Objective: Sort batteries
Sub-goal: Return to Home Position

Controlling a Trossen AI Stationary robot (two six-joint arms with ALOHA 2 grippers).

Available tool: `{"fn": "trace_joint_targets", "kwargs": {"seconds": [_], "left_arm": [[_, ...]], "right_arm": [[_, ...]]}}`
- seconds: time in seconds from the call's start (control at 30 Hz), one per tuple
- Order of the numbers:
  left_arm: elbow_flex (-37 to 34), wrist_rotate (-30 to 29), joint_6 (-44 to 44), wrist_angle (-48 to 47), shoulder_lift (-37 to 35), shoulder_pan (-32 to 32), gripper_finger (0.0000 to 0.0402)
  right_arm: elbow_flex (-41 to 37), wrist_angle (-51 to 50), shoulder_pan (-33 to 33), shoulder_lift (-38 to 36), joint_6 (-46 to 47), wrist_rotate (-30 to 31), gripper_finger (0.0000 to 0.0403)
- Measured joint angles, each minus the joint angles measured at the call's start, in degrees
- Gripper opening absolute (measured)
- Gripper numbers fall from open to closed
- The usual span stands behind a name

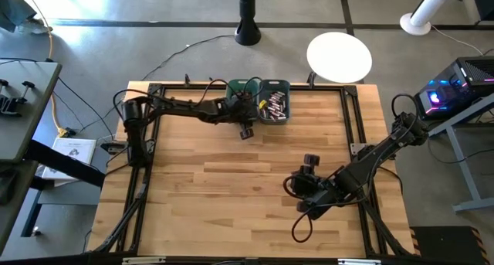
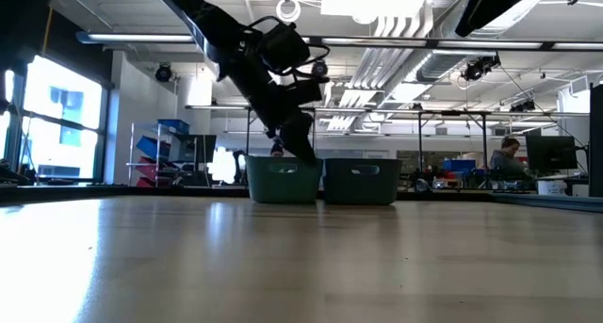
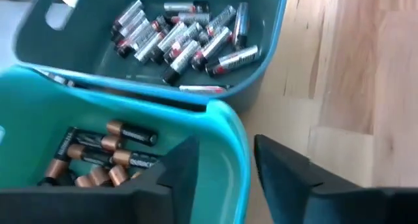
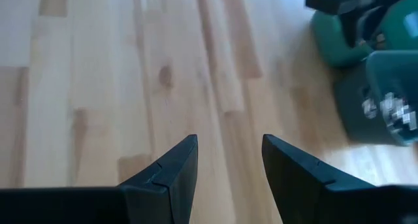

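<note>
**A:** Batteries (image 1: 273, 105), where are they?

**B:** All binned, lying on their sides in loose heaps. Silver cells (image 3: 186, 38) are in the blue bin (image 3: 32, 44), copper cells (image 3: 98, 155) in the green bin (image 3: 78, 103). The bins stand side by side at the table's (image 1: 201, 195) far edge.

**A:** And the grippers?

**B:** The left gripper (image 3: 224, 142) is spread and empty. Its fingers lie either side of the green bin's wall, about at rim height. Whether either touches the wall, I cannot tell. The copper cells lie just beside the inner finger. The right gripper (image 4: 228, 139) is also spread and empty, over bare wood well apart from the bins.

**A:** What does going home turn on?

**B:** That wall between the left fingers. I judge the left gripper should rise straight off the rim before swinging back, or it may drag the bin.
</note>
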Motion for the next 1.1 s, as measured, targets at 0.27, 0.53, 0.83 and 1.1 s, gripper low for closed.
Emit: {"fn": "trace_joint_targets", "kwargs": {"seconds": [0.27,0.53,0.83,1.1], "left_arm": [[0.74,-1.09,-1.94,-4.47,-9.01,0.00,0.0183],[-7.73,-1.54,-1.51,-6.56,-28.88,0.06,0.0175],[-32.14,3.08,-5.32,3.41,-54.65,5.58,0.0173],[-44.36,6.07,-9.83,8.46,-71.18,9.41,0.0172]], "right_arm": [[0.02,3.35,-2.82,0.00,-10.57,5.42,0.0165],[-15.95,30.55,-13.55,-6.42,-26.95,-12.51,0.0165],[-42.56,72.22,-31.49,-26.23,-38.00,-32.40,0.0165],[-54.45,75.62,-45.38,-47.03,-33.99,-43.64,0.0165]]}}
